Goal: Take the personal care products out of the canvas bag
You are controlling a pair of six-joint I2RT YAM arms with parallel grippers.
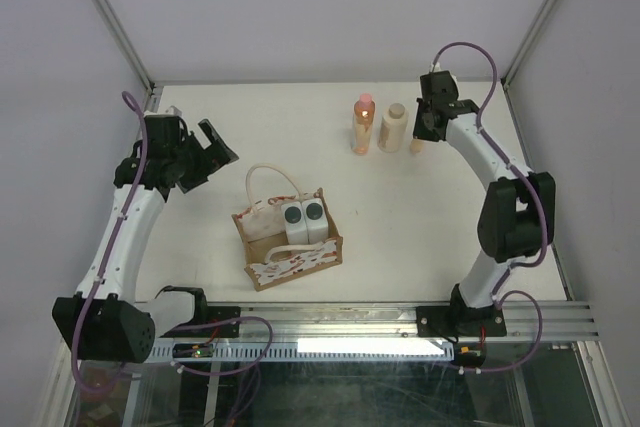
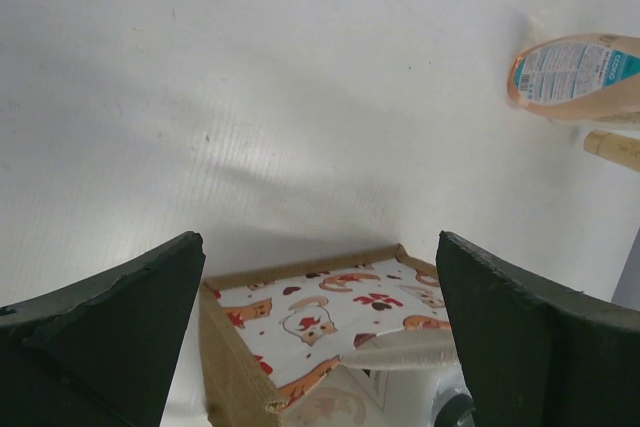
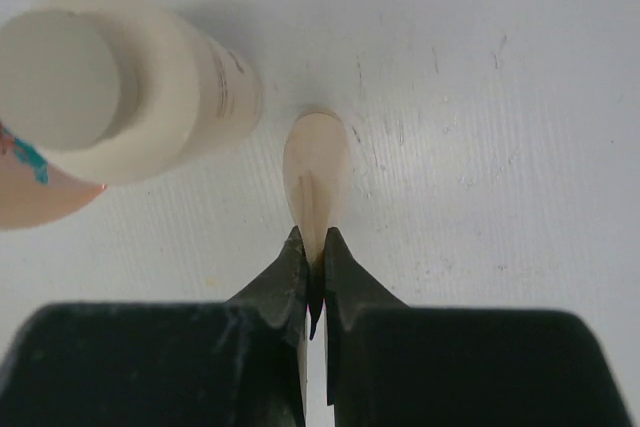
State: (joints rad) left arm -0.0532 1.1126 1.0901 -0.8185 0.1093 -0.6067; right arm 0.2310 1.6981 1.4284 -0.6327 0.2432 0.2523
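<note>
The canvas bag (image 1: 300, 265) stands on the white table (image 1: 250, 117) with its mouth open upward. Its long axis goes left to right, the right end a little farther from the arms. It is boxy, of coarse tan cloth, with cream panels printed in red and two cream rope handles.

In its right half two white bottles (image 1: 294, 217) stand upright, dark grey caps up. Beyond the bag, to its far right, the orange bottle (image 1: 363, 129) with pink cap and the round beige bottle (image 1: 392, 127) stand upright, close together.

Just right of them the right gripper (image 3: 312, 247) is clenched on a thin beige piece (image 3: 318, 162), flat with a rounded end. Left of the bag hovers the left gripper (image 2: 320, 247), its fingers spread wide and holding nothing.
</note>
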